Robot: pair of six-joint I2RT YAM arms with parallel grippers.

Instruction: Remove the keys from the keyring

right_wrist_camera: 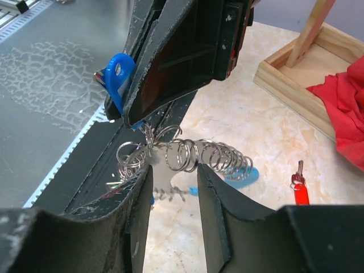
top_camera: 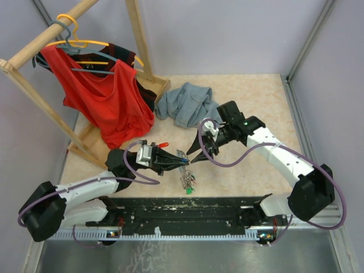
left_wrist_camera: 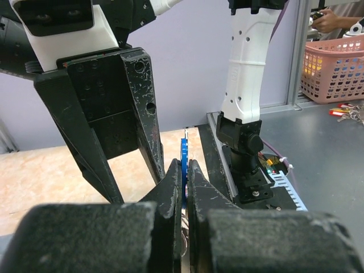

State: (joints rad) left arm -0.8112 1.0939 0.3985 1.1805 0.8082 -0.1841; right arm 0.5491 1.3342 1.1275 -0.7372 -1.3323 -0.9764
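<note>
Left gripper (left_wrist_camera: 182, 170): jaws closed on the blue key (right_wrist_camera: 118, 78), clamped edge-on, its holed head clear of the fingers. The key is held up just above the keyring (top_camera: 185, 177) and is still joined to it.

Right gripper (right_wrist_camera: 173, 169): jaws apart, gripping nothing. The fingertips sit at the keyring's silvery chain (right_wrist_camera: 190, 154), one to each side of the coiled rings. Contact with the rings cannot be confirmed.

Keyring: hanging in the air between the two grippers. The chain runs up from it towards the blue key. A light blue part (right_wrist_camera: 245, 175) hangs with the rings.

Green key (top_camera: 189, 191): just beside the keyring on its near side; whether it is attached cannot be told.

Red key (right_wrist_camera: 300, 192): loose on the table, near the keyring on its far-left side and apart from it.

Grey-blue cloth (top_camera: 185, 103): well beyond the keyring.

Red garment (top_camera: 108, 99): on a wooden rack (top_camera: 85, 142), far left of the keyring.
</note>
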